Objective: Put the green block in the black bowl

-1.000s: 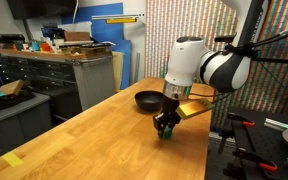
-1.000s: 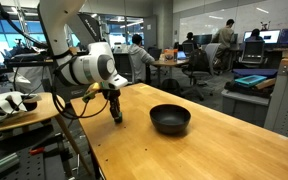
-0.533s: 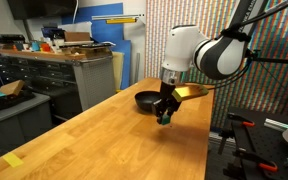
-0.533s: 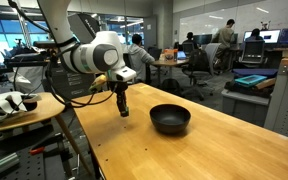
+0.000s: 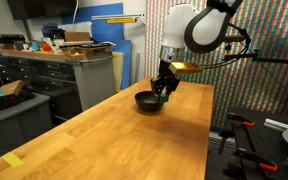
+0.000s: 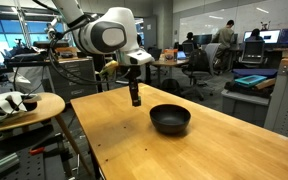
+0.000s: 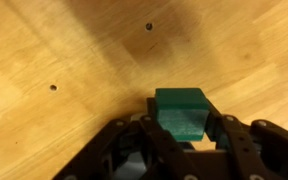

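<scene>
The pincer (image 7: 181, 130) is shut tight on the green block (image 7: 180, 108), a finger on each side, seen in the wrist view; beneath it is the wooden bench (image 7: 74, 50), with two small dark holes (image 7: 149, 26); in both exterior views the pincer (image 6: 135, 100) points down, apparently raised off the bench (image 6: 124, 150); the black bowl (image 6: 170, 119) sits near it, empty; the block (image 5: 165, 99) shows just beside the bowl (image 5: 146, 101).
</scene>
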{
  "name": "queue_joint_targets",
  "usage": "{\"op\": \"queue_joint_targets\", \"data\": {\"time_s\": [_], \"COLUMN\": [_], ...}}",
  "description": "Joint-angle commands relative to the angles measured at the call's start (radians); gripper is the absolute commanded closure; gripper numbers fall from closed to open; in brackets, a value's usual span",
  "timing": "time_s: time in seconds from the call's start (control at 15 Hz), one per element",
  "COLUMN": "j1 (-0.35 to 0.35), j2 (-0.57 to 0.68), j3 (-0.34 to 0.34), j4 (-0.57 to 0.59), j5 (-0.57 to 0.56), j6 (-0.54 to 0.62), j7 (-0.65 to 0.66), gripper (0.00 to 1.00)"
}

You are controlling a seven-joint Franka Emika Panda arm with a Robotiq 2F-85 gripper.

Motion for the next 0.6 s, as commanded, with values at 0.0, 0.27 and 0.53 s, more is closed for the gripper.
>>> {"op": "queue_joint_targets", "data": {"time_s": [0.0,0.27,0.53], "j1": [0.096,0.127,0.132], "j2": [-0.083,-0.084,-0.04], "j3": [-0.123,-0.181,-0.217], "j4": [0.029,0.066,0.104], "j5": [0.017,0.004,-0.003], "j6": [-0.091,-0.124,-0.124], "j7": [-0.052,-0.061,-0.083], "gripper": [0.79,0.79,0.79]}}
